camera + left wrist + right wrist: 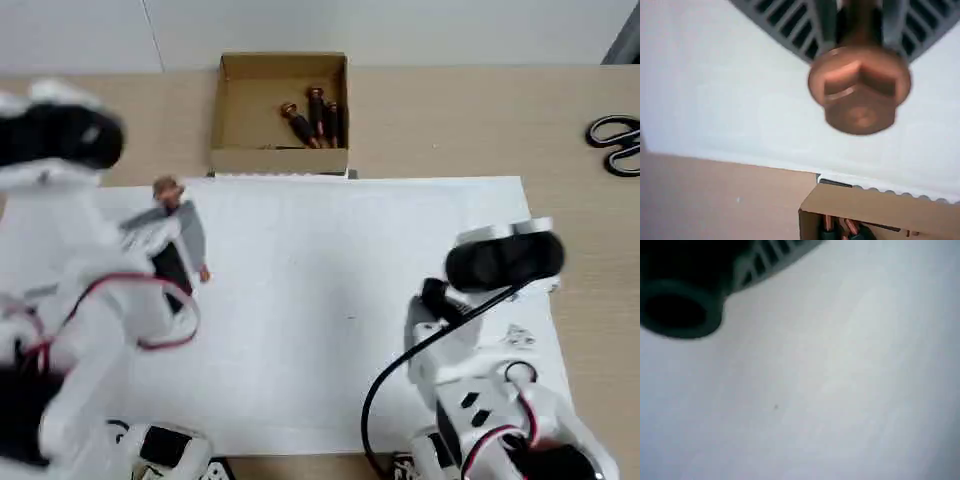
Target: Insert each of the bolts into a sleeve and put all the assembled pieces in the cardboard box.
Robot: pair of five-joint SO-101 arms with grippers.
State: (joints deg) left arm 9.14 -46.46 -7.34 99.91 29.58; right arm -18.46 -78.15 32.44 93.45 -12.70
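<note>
A pale wooden bench (pixel 450 120) carries a large white sheet (pixel 330 300) across its middle, and black-handled scissors (pixel 615 143) lie on the bare wood at the far right edge, well apart from the sheet, with a white wall (pixel 400 25) behind.

Your tabletop (pixel 450 120) is light brown wood and spans the whole high view. A white sheet (pixel 330 300) covers most of its near part. Behind the far edge you have a plain white wall (pixel 400 25), crossed by one thin dark seam. Black-handled scissors (pixel 615 143) lie on bare wood at that view's right edge. The light is soft and even.
</note>
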